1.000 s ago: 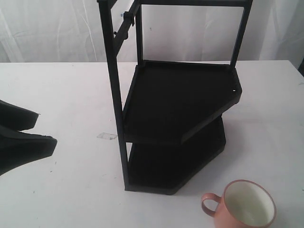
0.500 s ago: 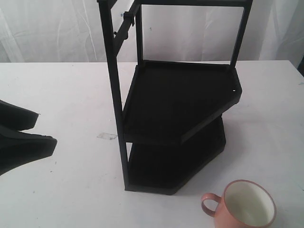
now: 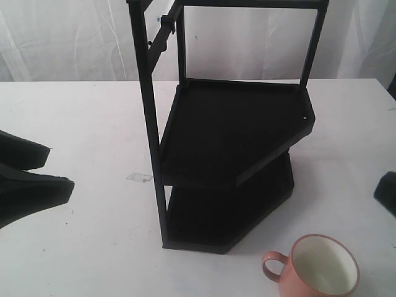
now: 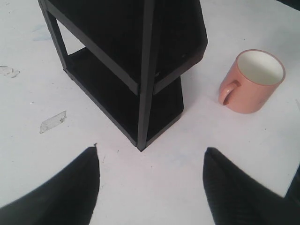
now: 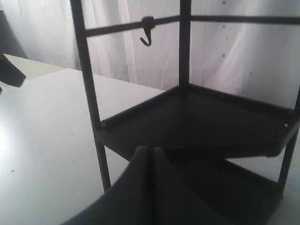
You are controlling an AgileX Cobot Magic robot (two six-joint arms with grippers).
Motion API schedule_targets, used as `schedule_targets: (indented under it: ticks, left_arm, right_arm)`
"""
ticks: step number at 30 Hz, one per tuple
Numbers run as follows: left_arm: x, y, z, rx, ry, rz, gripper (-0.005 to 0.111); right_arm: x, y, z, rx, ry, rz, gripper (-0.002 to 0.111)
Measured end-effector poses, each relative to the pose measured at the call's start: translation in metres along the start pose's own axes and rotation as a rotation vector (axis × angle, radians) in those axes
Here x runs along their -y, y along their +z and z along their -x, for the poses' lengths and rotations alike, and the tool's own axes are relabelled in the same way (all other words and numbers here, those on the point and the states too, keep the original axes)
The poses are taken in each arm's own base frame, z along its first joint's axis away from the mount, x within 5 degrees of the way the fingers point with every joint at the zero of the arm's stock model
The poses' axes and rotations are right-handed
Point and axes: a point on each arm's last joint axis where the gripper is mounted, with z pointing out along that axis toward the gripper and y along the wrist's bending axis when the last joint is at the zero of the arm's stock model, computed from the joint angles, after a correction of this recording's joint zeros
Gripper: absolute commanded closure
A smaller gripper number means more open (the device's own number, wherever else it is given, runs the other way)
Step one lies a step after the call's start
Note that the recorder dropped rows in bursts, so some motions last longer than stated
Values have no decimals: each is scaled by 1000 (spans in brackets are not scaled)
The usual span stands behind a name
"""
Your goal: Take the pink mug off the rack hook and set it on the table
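Ext. view: 1 pink mug (image 3: 318, 267), upright, mouth up, standing on the table (image 3: 80, 124) close to the near edge, toward the near-right corner, handle pointing to the left edge. It sits just off the rack (image 3: 229, 136), apart from its front corner. 1 rack, 2 shelves, both bare, mid-table. The rack hook (image 3: 167, 23) on the upper bar carries nothing. 1 tape scrap (image 3: 139, 177) lies left of the rack post. The left gripper (image 3: 60, 167) is by the left edge, fingers spread, nothing between. A dark bit of the right gripper (image 3: 388, 193) shows at the right edge; can't tell its state here. Wide bare table on the left side and along the far edge, narrower strip betw. rack and right edge. Left wrist view: left gripper (image 4: 152, 149) has 2 fingers wide apart, gripping nothing, over bare table facing the rack's corner post; the mug is beyond, well apart from both fingers. Right wrist view: right gripper (image 5: 151, 157) has its fingers pressed together, only a thin seam, holding nothing; 1 hook visible on the bar, bare, w/ white curtain (image 5: 234, 51) behind.
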Motion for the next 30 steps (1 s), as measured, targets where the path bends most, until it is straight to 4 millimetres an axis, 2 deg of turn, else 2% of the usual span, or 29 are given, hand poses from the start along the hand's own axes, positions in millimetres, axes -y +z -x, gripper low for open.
schedule_targets:
  ticks: [5, 13, 30]
  left_arm:
    - [0, 0, 0, 0, 0, 0, 41]
    - [0, 0, 0, 0, 0, 0, 41]
    - [0, 0, 0, 0, 0, 0, 41]
  right_arm:
    - [9, 5, -41, -44, 47, -67, 108]
    - [20, 3, -79, -69, 45, -174, 108]
    - [20, -2, -86, -108, 41, -179, 108]
